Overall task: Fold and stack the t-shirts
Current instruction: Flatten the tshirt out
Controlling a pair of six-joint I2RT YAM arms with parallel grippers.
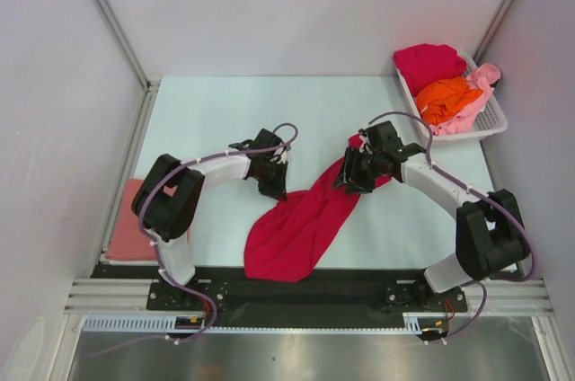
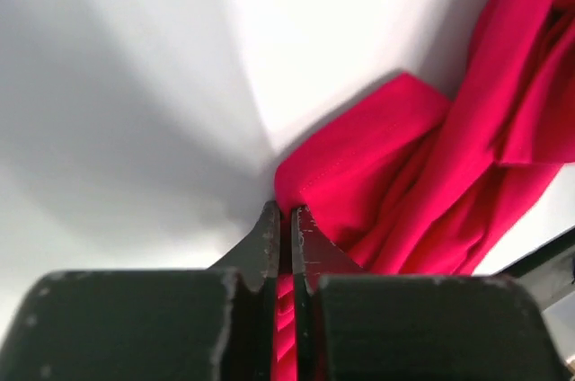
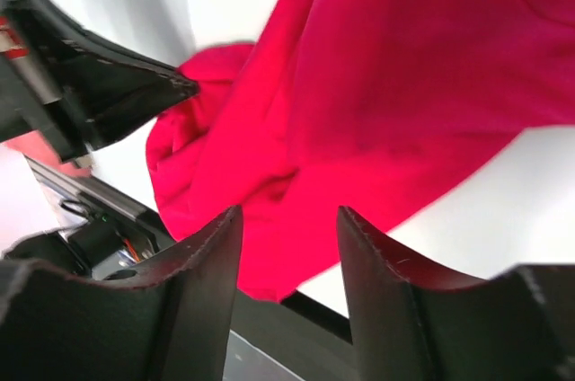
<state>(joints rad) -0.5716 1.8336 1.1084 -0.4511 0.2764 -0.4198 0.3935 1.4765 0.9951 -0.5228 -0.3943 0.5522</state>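
**Top view.** A red shirt (image 1: 301,228) lies bunched in a diagonal band on the table (image 1: 198,120). Its upper end is beneath the right hand (image 1: 355,174), and its lower end is spread near the front edge. The left hand (image 1: 272,181) meets the band's left edge. A salmon shirt (image 1: 126,228) lies folded at the table's left edge, partly hidden by the left arm. The basket (image 1: 492,119) at far right holds a second red shirt (image 1: 424,62), an orange shirt (image 1: 446,96) and a pink shirt (image 1: 483,84). The basket shows only in this view, and neither hand's grip can be read here.

**Left wrist view.** The fingers are pressed together on a thin fold of the red shirt's edge, with cloth showing in the slit between them. The rest of the shirt trails to the right.

**Right wrist view.** The fingers stand apart, and the red shirt lies beyond them rather than in the gap. The left hand's dark tip enters from the left, at the cloth.
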